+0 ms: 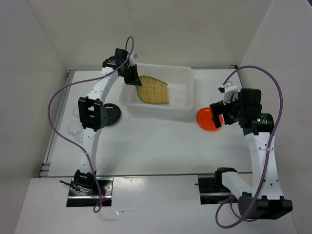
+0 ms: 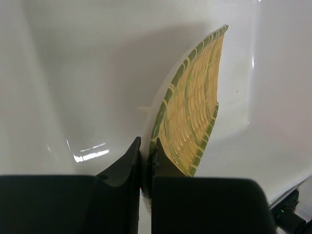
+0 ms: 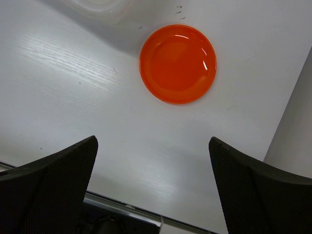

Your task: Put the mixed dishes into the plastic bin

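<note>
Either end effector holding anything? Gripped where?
Left end effector pinches the bamboo tray by its rim. Right end effector is open, empty.

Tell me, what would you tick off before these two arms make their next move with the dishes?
1. Left hand shut on the edge of the bamboo tray: ok.
2. Tray inside the plastic bin: ok.
3. Tray resting on the bin's floor, so it is safe to let go: cannot tell.
4. Right hand open wide and empty: ok.
5. Orange plate lying flat on the table, outside the bin, ahead of the right hand: ok.
6. Black plate clear to pick up: cannot tell, since the left arm hides part of it from above.
</note>
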`<control>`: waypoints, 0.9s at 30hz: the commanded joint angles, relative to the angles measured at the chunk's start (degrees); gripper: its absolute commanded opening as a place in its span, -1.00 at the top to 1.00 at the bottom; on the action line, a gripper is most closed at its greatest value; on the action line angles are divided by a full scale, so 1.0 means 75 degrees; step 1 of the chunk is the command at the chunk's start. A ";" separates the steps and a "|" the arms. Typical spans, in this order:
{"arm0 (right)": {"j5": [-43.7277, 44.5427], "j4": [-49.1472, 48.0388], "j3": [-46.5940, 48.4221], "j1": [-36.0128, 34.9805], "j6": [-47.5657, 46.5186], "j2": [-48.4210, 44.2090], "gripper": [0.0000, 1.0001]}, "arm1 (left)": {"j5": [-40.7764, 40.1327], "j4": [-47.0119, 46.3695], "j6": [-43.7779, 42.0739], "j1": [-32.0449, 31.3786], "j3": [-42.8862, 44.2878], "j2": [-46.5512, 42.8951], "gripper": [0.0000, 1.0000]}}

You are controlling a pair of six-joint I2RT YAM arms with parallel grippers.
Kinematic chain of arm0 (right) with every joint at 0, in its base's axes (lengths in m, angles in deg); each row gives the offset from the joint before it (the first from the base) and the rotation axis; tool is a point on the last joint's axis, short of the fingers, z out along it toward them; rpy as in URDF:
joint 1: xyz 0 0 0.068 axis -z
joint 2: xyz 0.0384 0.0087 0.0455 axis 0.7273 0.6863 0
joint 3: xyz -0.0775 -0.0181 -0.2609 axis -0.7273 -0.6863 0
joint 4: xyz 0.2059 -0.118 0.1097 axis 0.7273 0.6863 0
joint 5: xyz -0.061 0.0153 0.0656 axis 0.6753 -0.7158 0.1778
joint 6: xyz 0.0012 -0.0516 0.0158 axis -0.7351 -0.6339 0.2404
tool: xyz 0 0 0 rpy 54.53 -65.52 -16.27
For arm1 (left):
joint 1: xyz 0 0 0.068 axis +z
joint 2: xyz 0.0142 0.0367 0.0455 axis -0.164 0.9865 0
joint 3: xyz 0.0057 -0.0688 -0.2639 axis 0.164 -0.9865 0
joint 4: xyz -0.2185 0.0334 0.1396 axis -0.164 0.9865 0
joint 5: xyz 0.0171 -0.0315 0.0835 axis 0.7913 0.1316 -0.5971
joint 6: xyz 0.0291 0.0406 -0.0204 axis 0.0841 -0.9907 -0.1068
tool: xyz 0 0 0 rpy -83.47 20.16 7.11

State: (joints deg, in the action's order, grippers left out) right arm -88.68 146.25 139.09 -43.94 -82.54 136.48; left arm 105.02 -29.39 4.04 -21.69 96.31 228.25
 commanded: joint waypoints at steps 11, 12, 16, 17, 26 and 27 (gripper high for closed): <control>0.0127 -0.0154 -0.0040 -0.0152 0.0149 -0.0036 -0.98 | -0.1532 0.0411 -0.0096 -0.0077 0.0727 0.0843 0.95; 0.0127 -0.0154 -0.0040 -0.0152 0.0149 -0.0036 -0.98 | -0.1640 0.0412 -0.0095 -0.0147 0.0797 0.0844 0.81; 0.0127 -0.0154 -0.0040 -0.0152 0.0149 -0.0036 -0.98 | -0.1991 0.0587 -0.0025 -0.0148 0.0938 0.0996 0.55; 0.0127 -0.0154 -0.0040 -0.0152 0.0149 -0.0036 -0.98 | -0.2143 0.0587 0.0045 -0.0148 0.1054 0.1066 0.44; 0.0127 -0.0154 -0.0040 -0.0222 0.0149 -0.0106 -0.98 | -0.3315 0.1090 0.0338 -0.0300 0.1466 0.1207 -0.28; 0.0127 -0.0154 -0.0040 -0.0222 0.0149 -0.0106 -0.98 | -0.3421 0.1161 0.0338 -0.0370 0.1767 0.1207 -0.33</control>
State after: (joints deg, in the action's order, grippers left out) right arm -88.26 146.23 139.00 -44.99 -82.08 136.48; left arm 84.24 -23.49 5.24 -24.07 105.25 236.05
